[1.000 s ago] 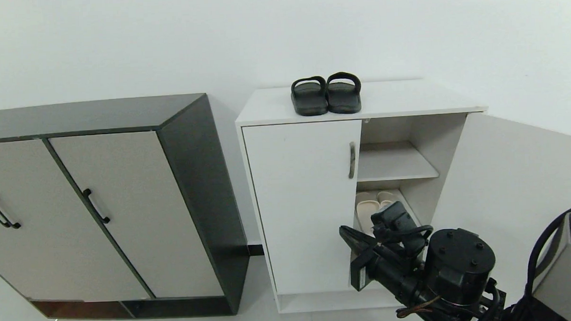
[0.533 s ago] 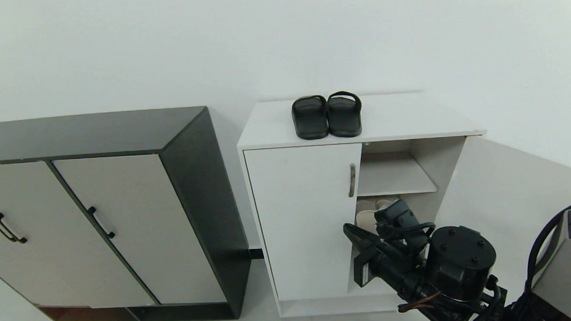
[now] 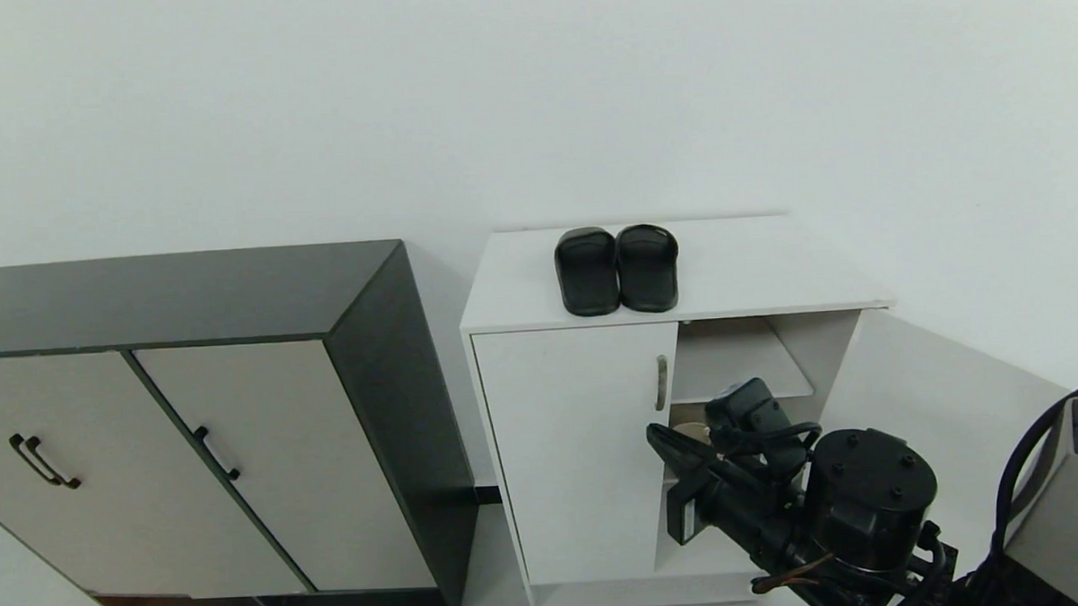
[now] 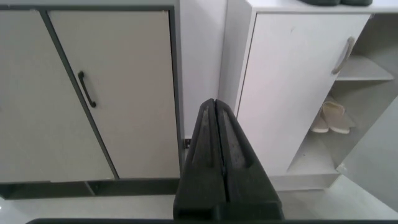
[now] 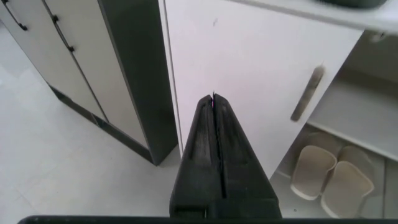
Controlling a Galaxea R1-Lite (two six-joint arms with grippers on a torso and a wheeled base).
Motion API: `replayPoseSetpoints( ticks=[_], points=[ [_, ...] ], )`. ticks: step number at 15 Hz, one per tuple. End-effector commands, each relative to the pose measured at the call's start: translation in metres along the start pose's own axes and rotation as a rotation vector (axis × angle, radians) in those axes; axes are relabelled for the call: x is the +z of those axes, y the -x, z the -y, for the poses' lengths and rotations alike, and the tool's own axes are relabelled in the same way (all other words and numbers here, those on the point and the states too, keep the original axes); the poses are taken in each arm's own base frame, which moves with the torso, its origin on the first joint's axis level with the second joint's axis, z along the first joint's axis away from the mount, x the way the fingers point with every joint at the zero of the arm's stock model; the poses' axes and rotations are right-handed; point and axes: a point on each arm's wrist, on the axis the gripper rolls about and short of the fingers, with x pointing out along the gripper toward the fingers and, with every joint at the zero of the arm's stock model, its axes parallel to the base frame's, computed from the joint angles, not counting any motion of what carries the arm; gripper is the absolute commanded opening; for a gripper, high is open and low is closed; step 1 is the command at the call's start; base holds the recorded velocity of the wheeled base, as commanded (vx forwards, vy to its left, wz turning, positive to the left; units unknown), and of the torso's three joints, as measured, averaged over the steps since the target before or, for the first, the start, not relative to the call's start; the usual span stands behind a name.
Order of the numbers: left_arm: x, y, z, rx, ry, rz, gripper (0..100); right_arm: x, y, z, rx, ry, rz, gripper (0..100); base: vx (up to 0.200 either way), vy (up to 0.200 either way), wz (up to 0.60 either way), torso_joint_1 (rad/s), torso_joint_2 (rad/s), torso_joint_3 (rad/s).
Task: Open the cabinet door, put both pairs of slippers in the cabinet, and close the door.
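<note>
1. Head view: the black slippers [image 3: 617, 269] sit side by side, touching, on top of the white cabinet [image 3: 771, 272]. They are near its front edge, above the closed left door [image 3: 571, 445]. The right half stands open, showing an upper shelf [image 3: 738, 363].
2. The beige slippers [image 5: 333, 171] lie on the lower shelf inside the open half, just past the closed door's handle [image 5: 308, 93].
3. The right gripper [image 5: 214, 101] has its fingers pressed together on nothing and hangs low in front of the closed door. The left gripper [image 4: 215, 103] is likewise pinched closed and empty. It faces the gap between the white cabinet and the dark cabinet [image 4: 106, 81].
4. The black pair looks like moulded foam or rubber slides, so I judge them light, a little springy, matte enough not to slip, and not fragile. The likeliest hold is across the strap bands. Pinching the two inner walls where they meet would lift both as one. Gripping one slipper alone may leave the other behind or nudge it off the edge.
5. From the head camera each black slipper's strap and sole blend together, so the gap under the strap is hard to judge. The right arm covers most of the lower shelf and the beige pair there. I cannot make out the opened door leaf. Both wrist cameras cut the black pair to slivers.
</note>
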Motion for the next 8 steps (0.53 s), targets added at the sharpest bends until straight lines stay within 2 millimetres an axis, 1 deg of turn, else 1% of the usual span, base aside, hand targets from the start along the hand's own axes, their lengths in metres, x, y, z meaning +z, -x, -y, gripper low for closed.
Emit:
replayPoseSetpoints(
  ticks=[1, 6, 7, 8],
  points=[
    [0.0001, -0.0001, 0.0, 0.0, 0.0, -0.001, 0, -0.0005, 0.0006, -0.0002, 0.001, 0.0, -0.002, 0, 0.0, 0.0, 0.0, 0.3, -0.57, -0.29],
    [0.0, 0.0, 0.0, 0.0, 0.0, 0.0, 0, 0.0004, -0.001, -0.0001, 0.003, 0.002, 0.025, 0, 0.0, 0.0, 0.0, 0.29, -0.58, -0.29],
    [0.0001, -0.0001, 0.0, 0.0, 0.0, -0.001, 0, -0.0043, -0.0016, 0.0008, -0.002, 0.056, 0.008, 0, 0.0, 0.0, 0.0, 0.222, -0.43, -0.212],
    [0.0, 0.0, 0.0, 0.0, 0.0, 0.0, 0, -0.0075, -0.0018, 0.0022, -0.007, 0.085, -0.004, 0, 0.0, 0.0, 0.0, 0.076, -0.14, -0.08]
  ],
)
